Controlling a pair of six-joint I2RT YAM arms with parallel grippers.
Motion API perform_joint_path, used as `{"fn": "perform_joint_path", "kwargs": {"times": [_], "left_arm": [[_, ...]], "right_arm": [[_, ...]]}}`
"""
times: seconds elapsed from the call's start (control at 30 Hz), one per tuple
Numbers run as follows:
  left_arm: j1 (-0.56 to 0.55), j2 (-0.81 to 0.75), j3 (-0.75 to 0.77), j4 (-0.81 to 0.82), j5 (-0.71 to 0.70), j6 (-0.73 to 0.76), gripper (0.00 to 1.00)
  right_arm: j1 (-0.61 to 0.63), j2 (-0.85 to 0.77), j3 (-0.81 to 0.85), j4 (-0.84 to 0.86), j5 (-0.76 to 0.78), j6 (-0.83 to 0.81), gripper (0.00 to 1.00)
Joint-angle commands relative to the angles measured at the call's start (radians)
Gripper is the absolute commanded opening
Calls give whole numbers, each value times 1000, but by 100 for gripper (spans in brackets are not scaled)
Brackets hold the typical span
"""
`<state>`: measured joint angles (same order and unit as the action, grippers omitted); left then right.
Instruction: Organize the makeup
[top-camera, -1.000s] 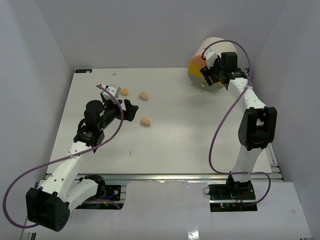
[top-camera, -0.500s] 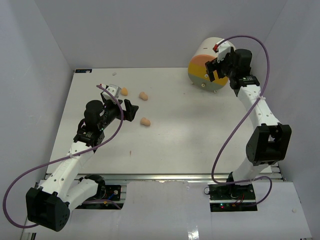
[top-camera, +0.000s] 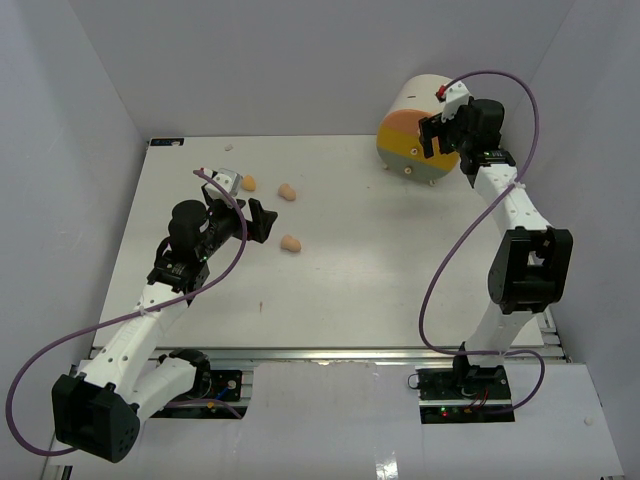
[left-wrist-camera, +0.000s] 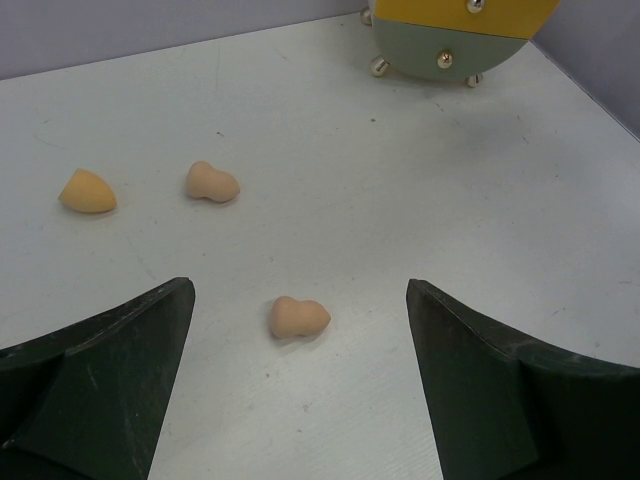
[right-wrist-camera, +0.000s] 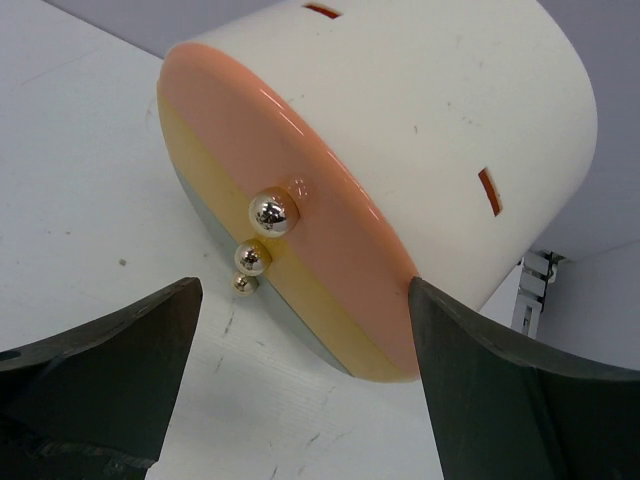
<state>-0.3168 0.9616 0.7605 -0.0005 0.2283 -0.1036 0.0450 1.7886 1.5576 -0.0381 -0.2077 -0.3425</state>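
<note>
Now my left gripper (left-wrist-camera: 298, 288) gapes, a peach sponge (left-wrist-camera: 299, 317) just beyond its jaws, far from the drawer cylinder (left-wrist-camera: 445, 35). My right gripper (right-wrist-camera: 305, 285), released, faces it.

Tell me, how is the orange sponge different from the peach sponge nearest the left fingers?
The orange sponge is deep yellow-orange; the peach sponge is paler pink. The orange sponge is a plain teardrop; the peach sponge is pinched in the middle like a peanut. Both lie on their sides on the white table.

Sponges (left-wrist-camera: 299, 317) left of drum (right-wrist-camera: 420, 130) two peach, one orange. Drum cream, front banded pink/yellow/grey-green, gold knobs (right-wrist-camera: 272, 212). Table (left-wrist-camera: 400, 200) white.
</note>
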Motion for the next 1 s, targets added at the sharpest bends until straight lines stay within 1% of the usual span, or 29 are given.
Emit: {"fn": "perform_joint_path", "kwargs": {"times": [0.0,0.1,0.2,0.33,0.47,0.67,0.8,0.97], "left_arm": [[3,3,-3,5,21,8,98],[3,6,-1,5,28,7,98],[4,6,0,5,33,5,98],[4,6,-1,6,30,5,98],[2,6,-1,5,26,8,98],[4,9,0,5,26,10,98],[4,11,0,7,26,10,98],[3,14,0,5,28,10,98]], "right_arm": [[-12,-79,-23,132,-44,37,91],[-13,-119,-57,177,-22,71,91],[-20,-99,-37,190,35,131,90],[-26,-29,24,169,72,184,90],[-28,67,104,129,78,183,90],[-33,151,187,126,10,114,90],[-76,199,255,95,-31,103,91],[-113,246,331,69,-91,232,91]]}}
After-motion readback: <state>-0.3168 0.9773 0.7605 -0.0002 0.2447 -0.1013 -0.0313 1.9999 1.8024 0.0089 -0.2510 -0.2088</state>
